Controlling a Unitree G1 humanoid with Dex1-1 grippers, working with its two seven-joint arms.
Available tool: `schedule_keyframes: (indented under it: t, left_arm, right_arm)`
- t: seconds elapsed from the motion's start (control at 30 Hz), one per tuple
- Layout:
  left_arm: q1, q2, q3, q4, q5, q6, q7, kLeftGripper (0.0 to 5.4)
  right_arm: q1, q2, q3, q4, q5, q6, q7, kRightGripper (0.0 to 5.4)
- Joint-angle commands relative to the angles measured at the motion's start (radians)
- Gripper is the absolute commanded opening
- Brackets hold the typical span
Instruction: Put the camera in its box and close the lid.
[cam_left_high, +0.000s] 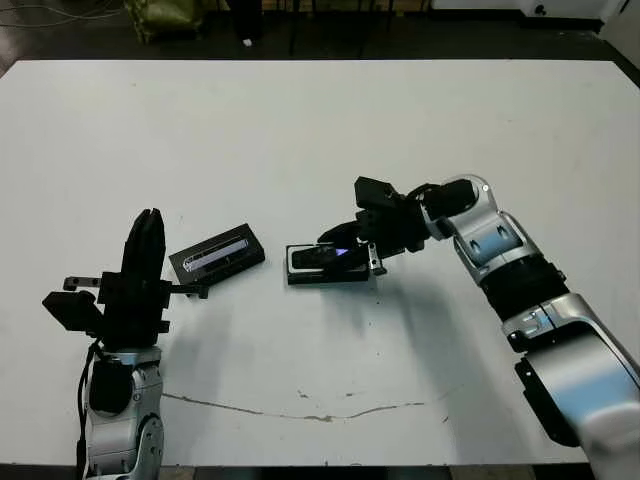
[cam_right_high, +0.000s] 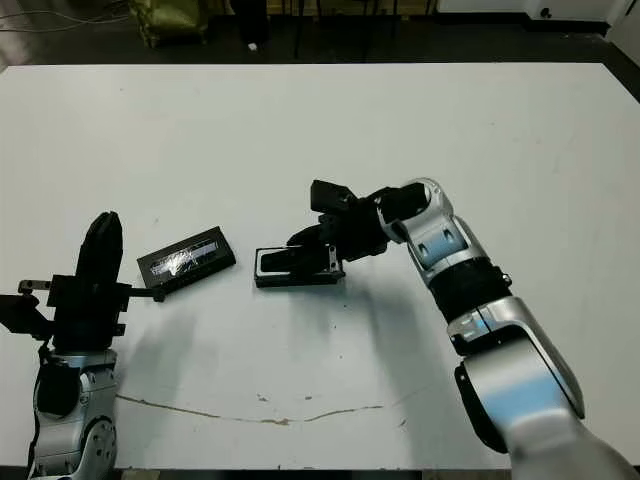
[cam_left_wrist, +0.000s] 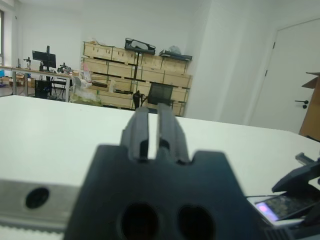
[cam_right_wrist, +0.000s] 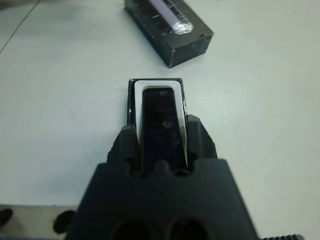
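The box (cam_left_high: 322, 279), black-walled with white lining, lies at the table's middle. The black camera (cam_right_wrist: 160, 120) lies inside it, a purple reflection showing on its glossy top. My right gripper (cam_left_high: 345, 250) reaches in from the right and hangs low over the box's right end. It is open, with a finger (cam_right_wrist: 201, 142) on each side of the box. The lid (cam_left_high: 216, 255), a black panel with a silvery strip, lies flat just left of the box, apart from it. My left gripper (cam_left_high: 150, 215) points forward, roughly level, left of the lid, shut on nothing.
The white table (cam_left_high: 400, 130) stretches bare behind and to the right of the box. A thin dark crack (cam_left_high: 300, 412) runs along its near part. Beyond the far edge are a dark floor and chair legs.
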Motion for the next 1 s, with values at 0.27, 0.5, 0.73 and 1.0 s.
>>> schedule_keyframes:
  t: [0.27, 0.5, 0.73, 1.0]
  left_arm:
    - [0.016, 0.004, 0.005, 0.019, -0.005, 0.008, -0.013, 0.0]
    - [0.022, 0.003, 0.002, 0.006, -0.003, 0.025, -0.005, 0.0]
    - [0.018, 0.004, 0.005, 0.014, -0.002, 0.017, -0.008, 0.0]
    - [0.018, 0.002, 0.004, 0.013, -0.001, 0.017, -0.006, 0.0]
  right_arm:
    - [0.037, 0.019, -0.006, -0.04, -0.01, 0.035, -0.104, 2.25]
    - [0.038, -0.005, -0.031, -0.058, 0.016, -0.041, -0.09, 3.78]
    - [0.0, -0.036, -0.049, -0.065, 0.051, -0.077, -0.021, 5.32]
    - [-0.029, -0.069, -0.091, -0.138, 0.131, 0.025, 0.025, 5.37]
